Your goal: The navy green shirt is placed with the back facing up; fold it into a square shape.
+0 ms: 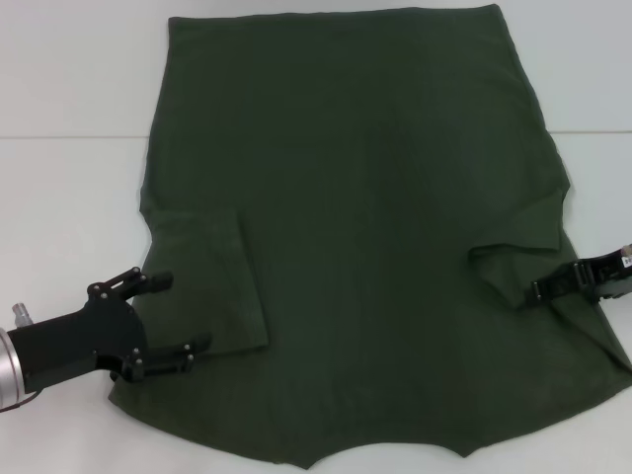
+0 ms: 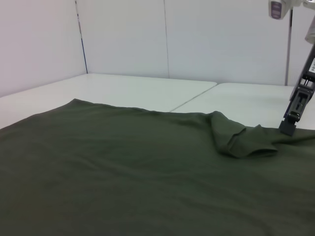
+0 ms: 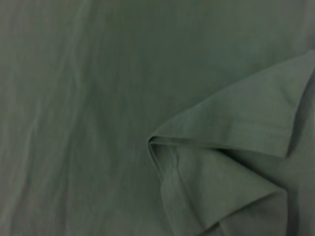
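Note:
The navy green shirt (image 1: 365,227) lies spread flat on the white table, plain side up. Its left sleeve (image 1: 212,286) is folded inward onto the body. My left gripper (image 1: 178,314) hovers open at the shirt's near-left edge, just beside that folded sleeve, with nothing between its fingers. At the right, the other sleeve (image 1: 518,237) is partly turned in and bunched. My right gripper (image 1: 541,290) sits low at that sleeve's corner with its fingers open on the cloth. From the left wrist view the right gripper (image 2: 288,129) touches the shirt (image 2: 123,162) beside the bunched sleeve (image 2: 241,140). The right wrist view shows only the sleeve fold (image 3: 221,142).
The white table (image 1: 69,197) extends left, right and behind the shirt, with a seam between two tabletops (image 2: 192,101). White walls (image 2: 123,34) stand behind the table. The shirt's neckline lies toward the table's front edge.

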You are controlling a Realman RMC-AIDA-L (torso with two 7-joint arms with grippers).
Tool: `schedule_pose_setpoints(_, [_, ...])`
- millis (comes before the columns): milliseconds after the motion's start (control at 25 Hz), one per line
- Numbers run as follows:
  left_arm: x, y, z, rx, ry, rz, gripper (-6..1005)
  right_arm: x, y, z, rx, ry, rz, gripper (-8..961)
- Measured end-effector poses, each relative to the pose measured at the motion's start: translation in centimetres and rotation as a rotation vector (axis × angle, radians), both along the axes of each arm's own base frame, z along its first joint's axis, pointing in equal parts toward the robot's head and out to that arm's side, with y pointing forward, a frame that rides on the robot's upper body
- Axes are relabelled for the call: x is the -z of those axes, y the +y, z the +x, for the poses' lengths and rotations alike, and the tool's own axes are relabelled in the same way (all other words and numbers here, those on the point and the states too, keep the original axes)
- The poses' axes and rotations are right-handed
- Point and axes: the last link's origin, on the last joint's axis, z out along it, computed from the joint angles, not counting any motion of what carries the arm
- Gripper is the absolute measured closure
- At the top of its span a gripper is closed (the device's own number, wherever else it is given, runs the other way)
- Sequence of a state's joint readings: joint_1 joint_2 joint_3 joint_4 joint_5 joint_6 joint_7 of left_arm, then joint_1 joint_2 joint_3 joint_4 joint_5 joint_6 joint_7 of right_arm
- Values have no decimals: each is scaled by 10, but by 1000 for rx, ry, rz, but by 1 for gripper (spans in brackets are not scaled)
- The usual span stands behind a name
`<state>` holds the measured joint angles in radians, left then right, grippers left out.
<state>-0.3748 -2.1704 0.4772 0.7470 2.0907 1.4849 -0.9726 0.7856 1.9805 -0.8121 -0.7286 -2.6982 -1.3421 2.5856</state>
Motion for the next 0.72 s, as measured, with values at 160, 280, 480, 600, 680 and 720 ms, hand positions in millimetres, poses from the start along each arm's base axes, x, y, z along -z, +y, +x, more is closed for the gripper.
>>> schedule_pose_setpoints(160, [0,0,0,1,1,1,62,4,1,-4,-9,9,-5,33])
schedule_pose_setpoints(280, [-1,0,0,1,1,1,62,7,1,-11,-21,54,-8,32])
schedule_pose_setpoints(480, [-1,0,-1,-1,1,1,62,10,-3,-37,-85,237,-51,32])
schedule_pose_setpoints(600, [0,0,-1,-3,1,2,62,12,-8,-45,-112,304,-84,32])
schedule_pose_setpoints(680, [1,-1,-1,-5,-5,-2,62,12,-11,-45,-109,317,-94,32])
schedule_pose_setpoints(720, [2,-1,0,-5,-6,-3,62,12,-12,-43,-105,316,-93,31])
